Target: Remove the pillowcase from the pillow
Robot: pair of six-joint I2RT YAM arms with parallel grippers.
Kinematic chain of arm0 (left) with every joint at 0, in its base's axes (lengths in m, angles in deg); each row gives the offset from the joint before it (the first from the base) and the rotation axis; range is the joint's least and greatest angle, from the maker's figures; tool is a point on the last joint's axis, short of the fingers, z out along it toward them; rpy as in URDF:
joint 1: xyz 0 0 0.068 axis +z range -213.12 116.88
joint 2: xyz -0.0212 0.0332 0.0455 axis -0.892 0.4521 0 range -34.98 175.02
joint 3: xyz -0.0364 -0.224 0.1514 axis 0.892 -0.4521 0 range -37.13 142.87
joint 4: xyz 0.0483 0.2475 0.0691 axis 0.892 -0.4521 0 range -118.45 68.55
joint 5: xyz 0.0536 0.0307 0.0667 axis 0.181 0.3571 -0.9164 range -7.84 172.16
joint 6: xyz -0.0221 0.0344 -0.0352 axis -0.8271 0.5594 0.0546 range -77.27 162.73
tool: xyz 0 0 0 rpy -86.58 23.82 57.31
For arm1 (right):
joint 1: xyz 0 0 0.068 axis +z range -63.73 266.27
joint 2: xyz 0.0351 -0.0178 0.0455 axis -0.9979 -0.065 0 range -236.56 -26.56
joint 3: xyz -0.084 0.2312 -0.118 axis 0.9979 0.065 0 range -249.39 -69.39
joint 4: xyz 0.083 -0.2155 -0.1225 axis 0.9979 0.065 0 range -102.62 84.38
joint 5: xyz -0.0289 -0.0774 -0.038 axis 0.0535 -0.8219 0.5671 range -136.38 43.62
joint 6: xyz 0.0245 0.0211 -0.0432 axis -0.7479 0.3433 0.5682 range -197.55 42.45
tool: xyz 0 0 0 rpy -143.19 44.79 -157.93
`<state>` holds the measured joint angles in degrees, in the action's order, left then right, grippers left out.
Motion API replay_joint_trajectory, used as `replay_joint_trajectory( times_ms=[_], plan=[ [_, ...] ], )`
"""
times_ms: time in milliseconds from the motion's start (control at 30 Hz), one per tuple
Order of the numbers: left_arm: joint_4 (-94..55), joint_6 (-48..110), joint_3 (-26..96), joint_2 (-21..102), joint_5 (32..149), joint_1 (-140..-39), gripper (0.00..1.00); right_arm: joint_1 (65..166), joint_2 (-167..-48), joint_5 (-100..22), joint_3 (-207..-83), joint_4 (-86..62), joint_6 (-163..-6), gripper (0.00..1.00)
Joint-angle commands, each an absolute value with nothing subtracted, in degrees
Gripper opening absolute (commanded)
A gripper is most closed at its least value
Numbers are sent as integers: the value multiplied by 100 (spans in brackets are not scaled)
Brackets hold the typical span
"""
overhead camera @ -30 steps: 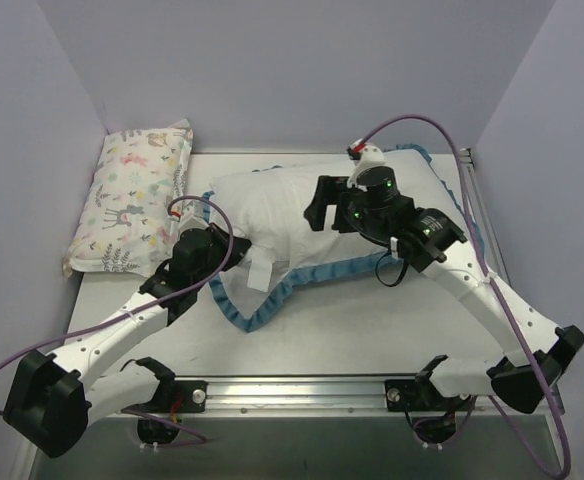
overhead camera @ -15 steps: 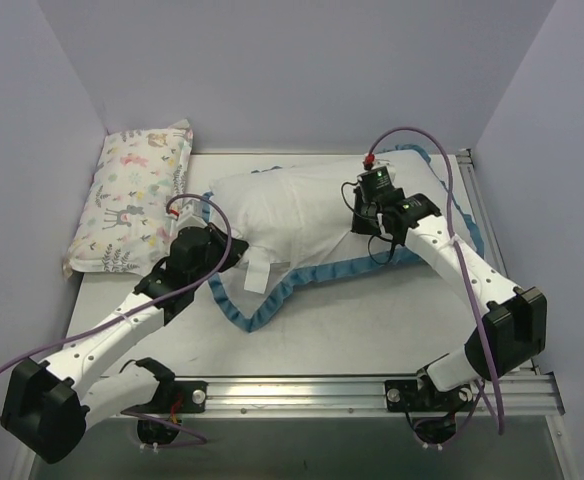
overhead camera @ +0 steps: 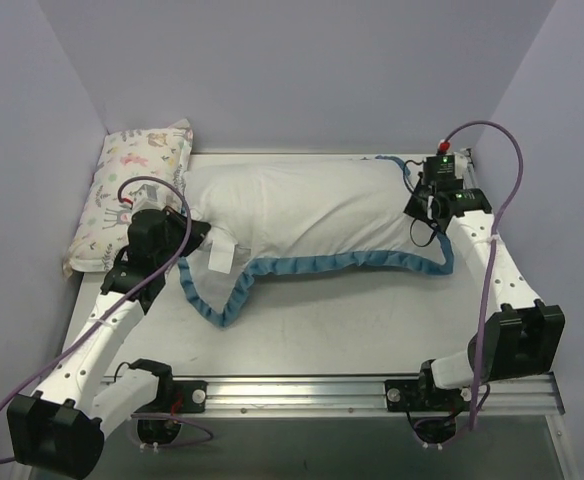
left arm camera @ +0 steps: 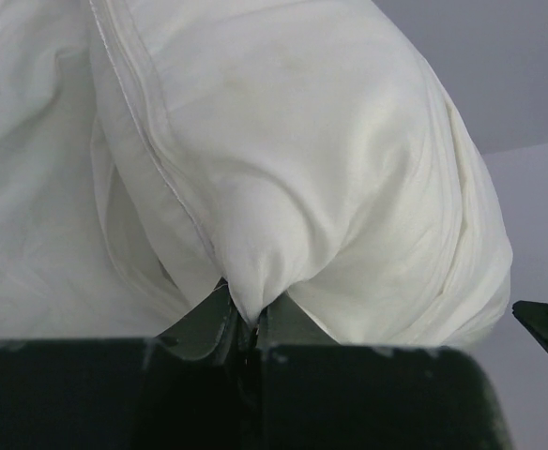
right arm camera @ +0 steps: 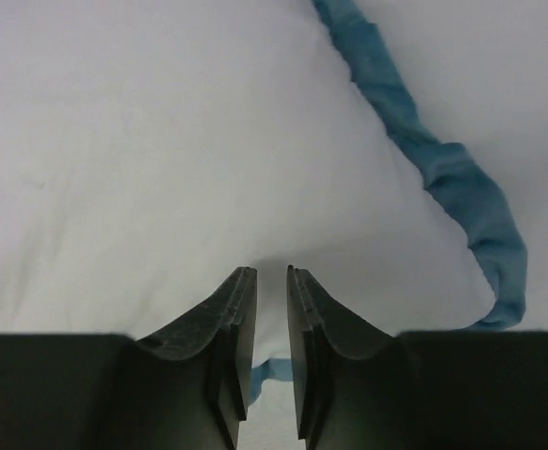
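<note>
L claw (left arm camera: 246, 323) clamped on a corner of the pillow (left arm camera: 283, 141); R claw (right arm camera: 269, 278) all but closed over the pillowcase (right arm camera: 114, 141).

L claw sits nr the left edge of the worktop (overhead camera: 372, 320), with a white seamed corner pinched tight between its fingers. R claw is at the far right corner, only a slit between its jaws. White cloth lies flat beyond the tips, not nipped. Pillow & pillowcase stretch across the far half btwn the two claws. Pillowcase shows its white inside, and its teal ruffle (overhead camera: 322, 265) runs along the near side & round the right end. Printed pillow (overhead camera: 137, 190) lies at the far left corner, just beside the white pillow.
</note>
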<state>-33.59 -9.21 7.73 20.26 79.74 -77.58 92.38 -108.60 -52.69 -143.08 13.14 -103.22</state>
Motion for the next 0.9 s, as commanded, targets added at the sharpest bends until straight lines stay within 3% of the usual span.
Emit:
replay_joint_trajectory(
  times_ms=[0,200,300,567,733,767,833,867],
  plan=[
    [-3068,-815,1008,1890,8409,-7780,0,10005,-10592,-5051,-14392,1383,-10303,24],
    [-2796,-903,585,1863,8260,-8219,0,11719,-10469,-5577,-14295,1023,-10637,59],
    [-2760,-912,506,1916,7988,-8534,0,12283,-10575,-6167,-14243,831,-10857,67],
    [-2681,-965,435,1995,7794,-8896,0,12494,-11250,-6562,-14400,716,-11112,69],
    [-2743,-930,497,1978,7759,-8914,0,12381,-11506,-6695,-14471,716,-11042,49],
    [-2760,-912,514,1960,7759,-8914,0,12337,-11506,-6695,-14462,716,-11050,33],
    [-2822,-895,558,1925,7741,-8914,0,12153,-11463,-6677,-14453,716,-11042,16],
    [-2839,-886,567,1907,7732,-8914,0,12082,-11402,-6669,-14436,716,-11024,2]
  ],
)
